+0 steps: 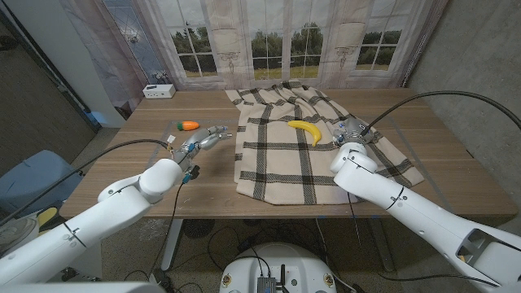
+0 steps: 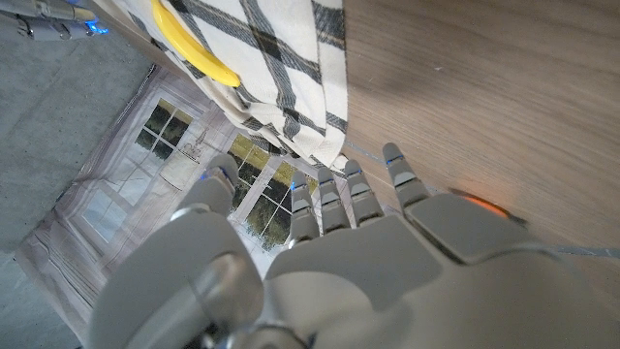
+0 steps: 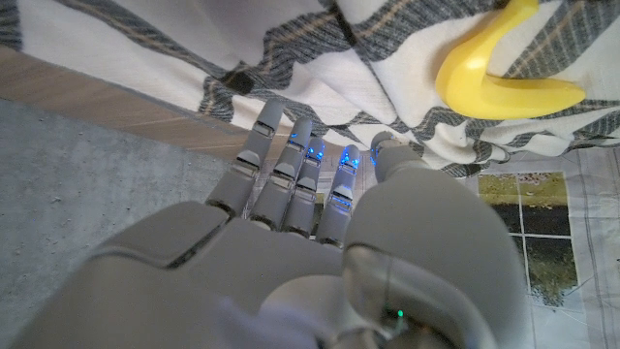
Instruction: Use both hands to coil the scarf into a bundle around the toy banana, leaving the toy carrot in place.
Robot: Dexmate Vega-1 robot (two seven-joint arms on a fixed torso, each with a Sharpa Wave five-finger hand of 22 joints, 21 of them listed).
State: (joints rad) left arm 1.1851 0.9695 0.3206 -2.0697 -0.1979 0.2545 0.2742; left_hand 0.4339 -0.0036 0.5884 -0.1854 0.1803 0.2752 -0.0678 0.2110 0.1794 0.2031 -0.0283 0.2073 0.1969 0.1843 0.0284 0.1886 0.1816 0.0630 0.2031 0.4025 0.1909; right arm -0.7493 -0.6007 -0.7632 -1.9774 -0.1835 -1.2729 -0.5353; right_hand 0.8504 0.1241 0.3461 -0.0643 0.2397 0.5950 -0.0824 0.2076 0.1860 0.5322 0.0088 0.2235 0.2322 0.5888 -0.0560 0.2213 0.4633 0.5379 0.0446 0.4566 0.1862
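Scarf (image 1: pixel 313 146) spread out, rumpled at the back | banana (image 1: pixel 307 130) on it | left hand (image 1: pixel 199 145) empty, fingers extended | right hand (image 1: pixel 352 133) empty at edge.

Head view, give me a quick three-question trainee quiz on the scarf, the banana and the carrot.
1. True or false: the toy banana lies on the scarf.
2. Which hand is nearer the toy carrot? A) left hand B) right hand
3. Fill in: the scarf is spread on the wooden ____.

Key: 1 true; 2 A; 3 table.
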